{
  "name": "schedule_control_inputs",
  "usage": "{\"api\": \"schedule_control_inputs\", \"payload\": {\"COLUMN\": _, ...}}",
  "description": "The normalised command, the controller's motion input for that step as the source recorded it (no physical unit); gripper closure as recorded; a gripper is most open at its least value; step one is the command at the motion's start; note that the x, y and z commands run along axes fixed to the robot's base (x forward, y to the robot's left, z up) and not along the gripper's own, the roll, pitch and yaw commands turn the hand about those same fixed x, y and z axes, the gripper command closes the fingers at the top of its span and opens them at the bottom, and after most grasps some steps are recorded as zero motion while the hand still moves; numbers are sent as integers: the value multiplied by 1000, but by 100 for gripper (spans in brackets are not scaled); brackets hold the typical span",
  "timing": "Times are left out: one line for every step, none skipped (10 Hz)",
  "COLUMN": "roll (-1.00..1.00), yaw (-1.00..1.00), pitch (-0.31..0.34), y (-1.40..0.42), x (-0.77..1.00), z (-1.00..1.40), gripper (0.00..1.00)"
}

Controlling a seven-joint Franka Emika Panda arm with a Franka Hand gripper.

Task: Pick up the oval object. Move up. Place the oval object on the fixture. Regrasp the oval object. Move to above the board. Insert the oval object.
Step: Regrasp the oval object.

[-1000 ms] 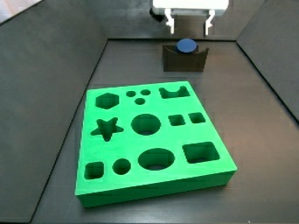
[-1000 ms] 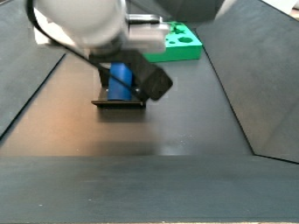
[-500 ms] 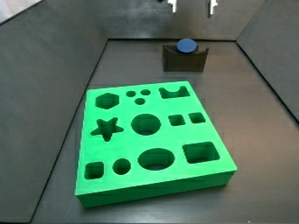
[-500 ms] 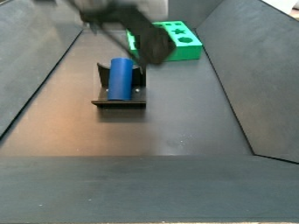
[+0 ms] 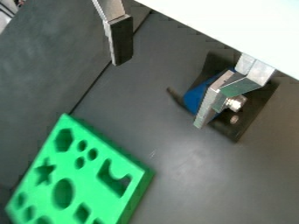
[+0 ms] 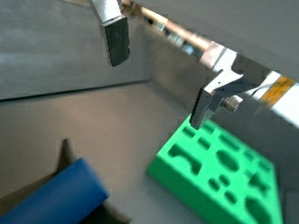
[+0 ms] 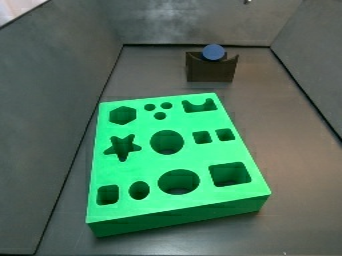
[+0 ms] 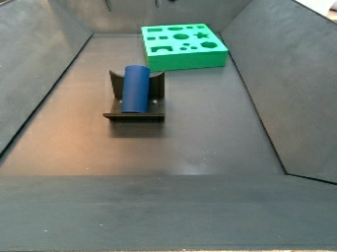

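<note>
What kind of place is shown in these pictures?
Probably a robot test cell, not a home or shop: a dark walled floor holds only a green board with shaped holes and a blue peg lying on a small dark fixture. The gripper hangs above, jaws open and empty.

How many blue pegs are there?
1: the blue oval peg lies in the dark notched fixture, away from the green board. The open gripper is above, empty.
</note>
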Motion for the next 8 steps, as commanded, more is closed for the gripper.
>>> {"api": "schedule_control_inputs", "payload": {"roll": 1000, "yaw": 27, "pitch": 21, "y": -31, "x": -32, "z": 37, "gripper": 0}}
{"api": "schedule_control_inputs", "payload": {"roll": 1000, "yaw": 27, "pitch": 16, "y": -36, "x": -35, "z": 22, "gripper": 0}}
{"api": "schedule_control_inputs", "payload": {"roll": 1000, "yaw": 27, "pitch": 10, "y": -32, "x": -46, "z": 11, "gripper": 0}}
{"api": "schedule_control_inputs", "payload": {"roll": 1000, "yaw": 28, "pitch": 4, "y": -28, "x": -50, "z": 11, "gripper": 0}}
{"api": "schedule_control_inputs", "payload": {"roll": 1000, "yaw": 28, "pitch": 0, "y": -28, "x": -53, "z": 10, "gripper": 0}}
{"api": "schedule_control_inputs", "payload": {"roll": 1000, "yaw": 28, "pitch": -8, "y": -24, "x": -54, "z": 12, "gripper": 0}}
{"api": "schedule_control_inputs", "payload": {"roll": 1000, "yaw": 29, "pitch": -18, "y": -21, "x": -47, "z": 11, "gripper": 0}}
{"api": "schedule_control_inputs", "payload": {"roll": 1000, "yaw": 30, "pitch": -25, "y": -21, "x": -40, "z": 3, "gripper": 0}}
